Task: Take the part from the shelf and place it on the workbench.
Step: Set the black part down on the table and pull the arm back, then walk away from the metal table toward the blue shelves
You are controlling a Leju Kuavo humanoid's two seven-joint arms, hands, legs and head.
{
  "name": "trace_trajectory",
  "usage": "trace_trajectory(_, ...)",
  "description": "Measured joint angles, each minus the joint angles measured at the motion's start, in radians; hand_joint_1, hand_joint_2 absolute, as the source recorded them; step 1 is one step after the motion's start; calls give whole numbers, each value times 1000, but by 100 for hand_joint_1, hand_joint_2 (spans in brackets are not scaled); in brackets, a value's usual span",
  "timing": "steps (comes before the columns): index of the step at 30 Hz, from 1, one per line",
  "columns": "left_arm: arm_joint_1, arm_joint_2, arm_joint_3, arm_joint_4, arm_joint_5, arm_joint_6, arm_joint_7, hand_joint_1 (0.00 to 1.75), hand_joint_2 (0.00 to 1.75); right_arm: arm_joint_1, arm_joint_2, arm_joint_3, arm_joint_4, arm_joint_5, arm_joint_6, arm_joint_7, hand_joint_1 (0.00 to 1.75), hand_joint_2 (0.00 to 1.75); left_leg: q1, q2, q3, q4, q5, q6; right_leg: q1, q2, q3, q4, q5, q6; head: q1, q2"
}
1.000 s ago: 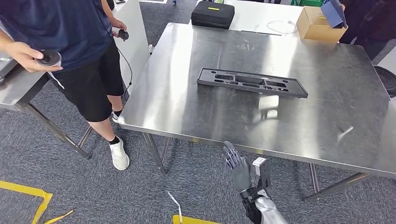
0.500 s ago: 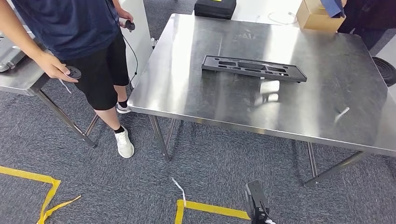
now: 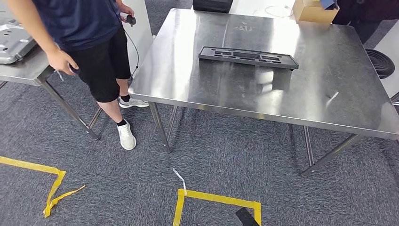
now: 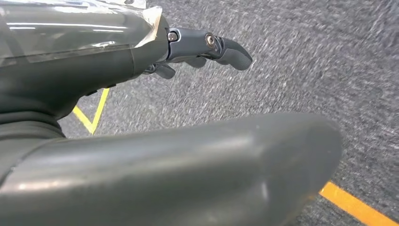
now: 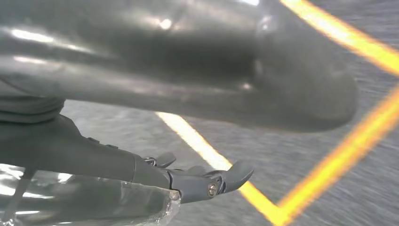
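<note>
Nearest the robot, yellow tape marks a rectangle on the grey carpet. The left hand hangs over this carpet with fingers loosely extended and nothing between them; it is released. The right hand hangs likewise above the tape lines, fingers apart and holding nothing.

Beyond the carpet stands the steel tabletop. The part, a long black moulded tray with recessed pockets, lies flat toward the far edge, roughly midway between the left and right edges and well apart from every corner. By the look of it, the placing step is complete. A small pale scrap lies nearer the right edge.

At the left edge a person stands close to the tabletop's near-left corner, holding a small dark controller; beside them is a second steel table. A cardboard box sits past the far-right corner.

Risk: both arms hang low while the robot stands close to the person, so a turn or step could brush the person or a table leg.
</note>
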Motion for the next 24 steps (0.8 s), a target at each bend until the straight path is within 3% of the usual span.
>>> trace_trajectory(3, 1, 0, 0, 0, 0, 5, -1, 0, 0, 15, 1, 23, 14, 11, 13, 62, 0, 0, -6, 3, 0, -34, 13, 20, -4, 0, -12, 2, 8, 21, 1, 0)
trace_trajectory(5, 0, 0, 0, 0, 0, 6, -1, 0, 0, 29, 3, 31, 20, 6, 20, 95, 0, 0, -3, 9, -15, -45, 35, 36, -3, 2, -40, 62, -45, 16, 7, 0)
trace_trajectory(7, 0, 0, 0, 0, -1, 6, -1, 0, 0, 40, 5, 34, 25, 2, 27, 118, 0, 0, -3, 13, -38, -43, 54, 41, -5, 4, -81, 192, -129, 7, 12, 0)
trace_trajectory(8, 0, 0, -1, 0, -1, 5, -1, 0, 0, 44, 6, 38, 27, 5, 31, 126, 0, 0, -4, 16, -51, -41, 63, 41, -7, 5, -94, 255, -156, 10, 13, 0)
trace_trajectory(9, 0, 0, -1, 0, -2, 5, 0, 0, 0, 48, 7, 42, 29, 11, 35, 131, 0, 0, -3, 18, -65, -39, 72, 39, -9, 5, -96, 293, -164, 18, 13, 0)
trace_trajectory(10, 0, 0, -2, 0, -4, 5, 0, 0, 0, 51, 7, 47, 31, 19, 40, 137, 0, 0, -1, 20, -79, -37, 82, 35, -12, 5, -81, 297, -153, 32, 13, 0)
trace_trajectory(11, 0, 0, -3, 0, -5, 5, 0, 0, 0, 53, 7, 54, 32, 29, 43, 140, 0, 0, 2, 21, -94, -32, 90, 31, -17, 5, -48, 263, -130, 47, 13, 0)
trace_trajectory(13, 0, 0, -4, 0, -8, 5, 1, 0, 0, 53, 11, 66, 34, 42, 46, 143, 0, 0, 5, 21, -125, -16, 104, 16, -26, 6, 56, 121, -99, 71, 14, 0)
trace_trajectory(14, -1, 0, -5, -1, -8, 5, 2, 0, 0, 52, 14, 71, 34, 45, 46, 143, 0, 0, 5, 22, -136, -7, 110, 9, -25, 7, 99, 54, -101, 71, 15, 0)
trace_trajectory(16, -1, 0, -7, -2, -9, 6, 3, 0, 0, 50, 19, 77, 35, 48, 46, 143, 0, 0, 3, 22, -149, 3, 125, -3, -18, 9, 128, -6, -120, 58, 16, 0)
trace_trajectory(18, 1, 0, -10, -2, -9, 5, 3, 0, 0, 52, 21, 81, 36, 49, 46, 143, 0, 0, 6, 21, -154, 6, 137, -12, -19, 7, 109, 3, -113, 39, 15, 0)
trace_trajectory(19, 2, 0, -11, -2, -10, 4, 3, 0, 0, 52, 21, 83, 37, 49, 46, 143, 0, 0, 9, 20, -160, 13, 124, -15, -20, 6, 100, 6, -106, 26, 14, 0)
trace_trajectory(20, 2, 0, -12, -2, -10, 3, 2, 0, 0, 52, 22, 84, 37, 49, 46, 142, 0, 0, 12, 18, -169, 36, 92, -18, -20, 5, 90, 6, -96, 10, 13, 0)
trace_trajectory(22, 3, 0, -13, -2, -10, -3, -2, 0, 0, 50, 23, 85, 38, 49, 45, 142, 0, 0, 14, 15, -196, 138, -15, -22, -15, 3, 67, 7, -75, -16, 10, 0)
trace_trajectory(23, 3, 0, -13, -2, -10, -6, -3, 0, 0, 49, 23, 86, 38, 50, 45, 143, 0, 0, 14, 14, -209, 206, -61, -23, -10, 2, 55, 7, -64, -24, 8, 0)
trace_trajectory(24, 2, 0, -13, -2, -10, -8, -4, 0, 0, 49, 23, 87, 38, 51, 45, 144, 0, 0, 14, 13, -214, 263, -84, -23, -5, 1, 42, 9, -52, -27, 8, 0)
